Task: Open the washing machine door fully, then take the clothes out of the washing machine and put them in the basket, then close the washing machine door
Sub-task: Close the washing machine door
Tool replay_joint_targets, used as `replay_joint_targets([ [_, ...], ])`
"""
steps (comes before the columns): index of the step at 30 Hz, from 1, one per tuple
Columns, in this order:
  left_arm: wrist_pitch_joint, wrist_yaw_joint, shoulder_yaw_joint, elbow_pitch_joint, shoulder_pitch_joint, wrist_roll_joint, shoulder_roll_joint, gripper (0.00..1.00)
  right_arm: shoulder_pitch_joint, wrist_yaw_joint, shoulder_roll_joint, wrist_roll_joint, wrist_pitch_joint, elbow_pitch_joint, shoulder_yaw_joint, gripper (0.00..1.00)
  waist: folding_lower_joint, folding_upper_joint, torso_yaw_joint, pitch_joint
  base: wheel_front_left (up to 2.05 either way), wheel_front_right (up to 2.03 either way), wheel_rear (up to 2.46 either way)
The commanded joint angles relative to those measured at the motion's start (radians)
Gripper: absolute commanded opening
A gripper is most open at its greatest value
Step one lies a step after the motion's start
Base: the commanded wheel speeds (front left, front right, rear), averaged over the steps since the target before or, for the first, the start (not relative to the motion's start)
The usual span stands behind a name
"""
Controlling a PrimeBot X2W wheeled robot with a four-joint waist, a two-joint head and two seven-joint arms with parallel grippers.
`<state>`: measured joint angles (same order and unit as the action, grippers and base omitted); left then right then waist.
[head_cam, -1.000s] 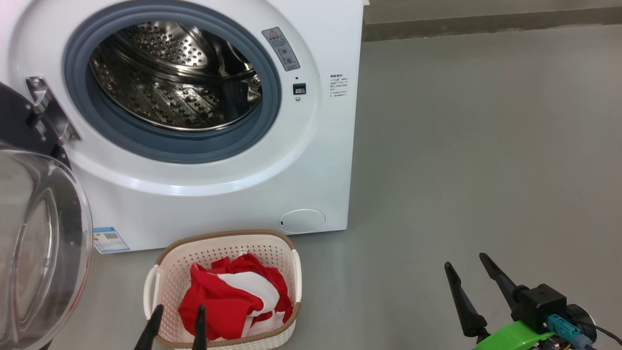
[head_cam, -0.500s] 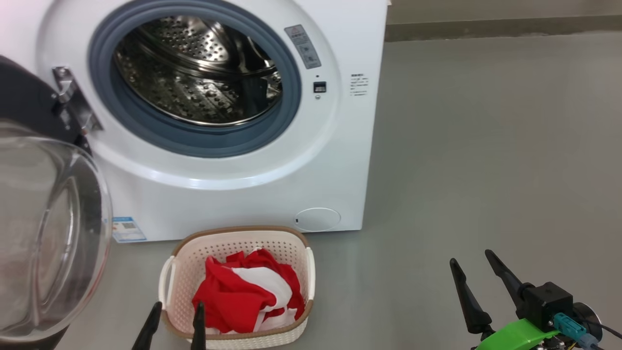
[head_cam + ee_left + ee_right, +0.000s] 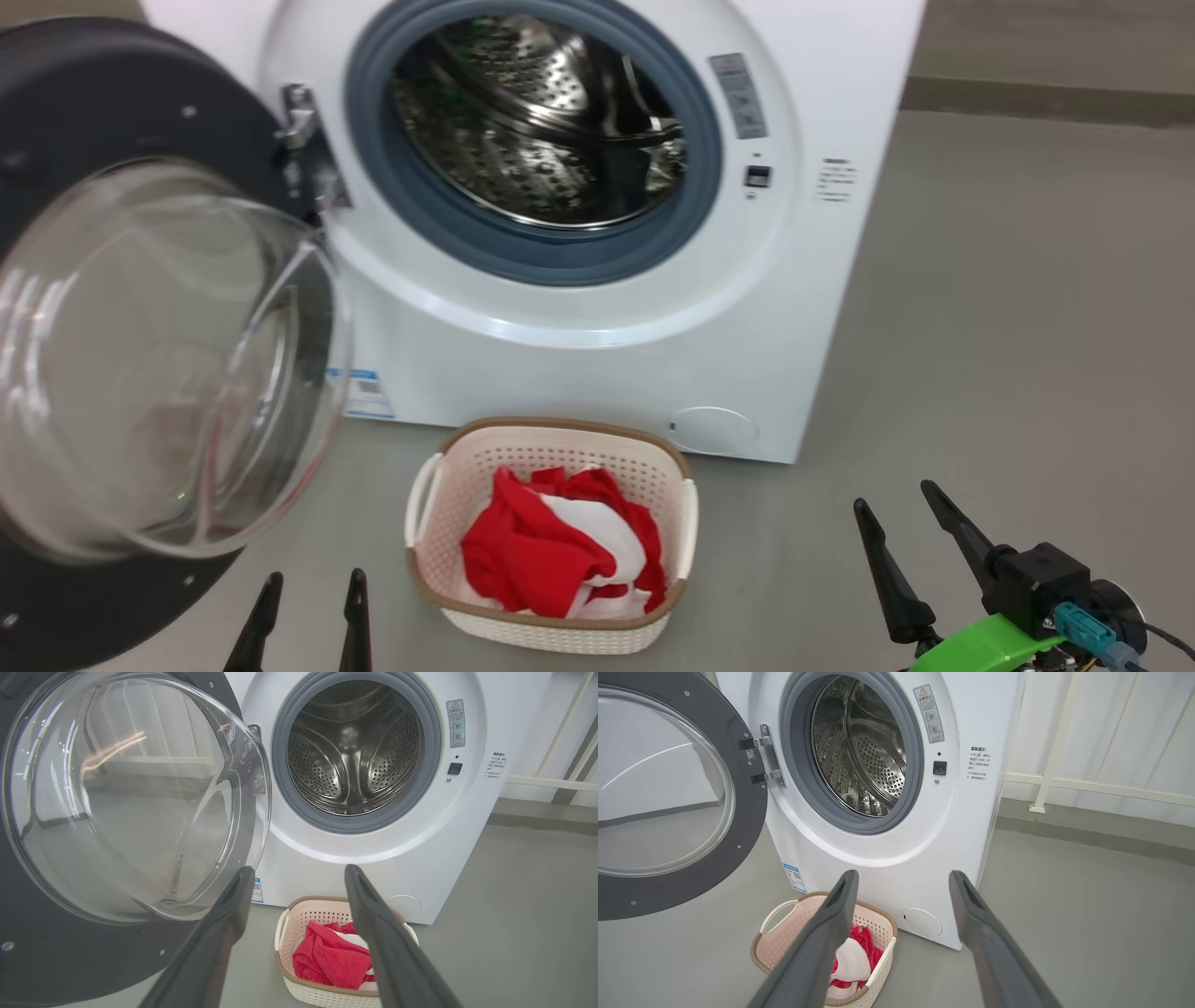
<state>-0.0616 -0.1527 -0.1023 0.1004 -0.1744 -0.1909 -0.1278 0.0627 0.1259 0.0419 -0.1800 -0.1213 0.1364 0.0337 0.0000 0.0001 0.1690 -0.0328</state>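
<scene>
Compared with a second ago, my head camera has turned left: the washing machine (image 3: pixel 607 373) now sits further right in the head view, and much more of the washing machine door (image 3: pixel 159 355) shows. The things themselves have not moved. My left pincer (image 3: pixel 314 579), whose tips overlapped the basket's near-left corner before, now shows left of the basket (image 3: pixel 560 427), apart from it. My right pincer (image 3: pixel 892 497) keeps its place at lower right. Both pincers stand with fingers spread wide and hold nothing.

The door hangs open on its hinge (image 3: pixel 303 140), swung out to the left, glass bowl bulging toward me. Its lower black rim lies near my left pincer. The drum (image 3: pixel 541 131) shows bare perforated steel behind the grey gasket (image 3: pixel 560 261).

The clothes (image 3: pixel 551 551), red and white, lie in the basket, which stands on the floor (image 3: pixel 1027 327) just before the machine's front, below the opening and right of the door.

Open floor runs right of the machine and between the basket and my right pincer
</scene>
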Motion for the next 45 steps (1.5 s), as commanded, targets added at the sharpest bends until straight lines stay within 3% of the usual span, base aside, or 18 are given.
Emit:
replay_joint_targets([
  [1, 0.002, -0.009, 0.033, 0.033, 0.028, 0.001, -0.011, 1.0, -0.023, 0.005, 0.008, 0.004, 0.002, -0.021, 0.024, 1.0, 0.0, -0.0001, 0.079, -0.013, 0.0, 0.0, 0.0],
  [17, 0.02, -0.028, 0.036, 0.061, 0.008, -0.007, -0.021, 1.0, -0.014, 0.005, 0.008, -0.014, -0.006, -0.01, 0.033, 1.0, 0.0, -0.0001, 0.308, -0.014, 0.0, 0.0, 0.0],
  [45, 0.03, -0.039, 0.016, 0.075, 0.006, -0.014, -0.033, 1.0, -0.024, 0.005, 0.008, -0.023, -0.015, 0.014, 0.045, 1.0, 0.0, -0.0001, 0.322, -0.009, 0.0, 0.0, 0.0],
])
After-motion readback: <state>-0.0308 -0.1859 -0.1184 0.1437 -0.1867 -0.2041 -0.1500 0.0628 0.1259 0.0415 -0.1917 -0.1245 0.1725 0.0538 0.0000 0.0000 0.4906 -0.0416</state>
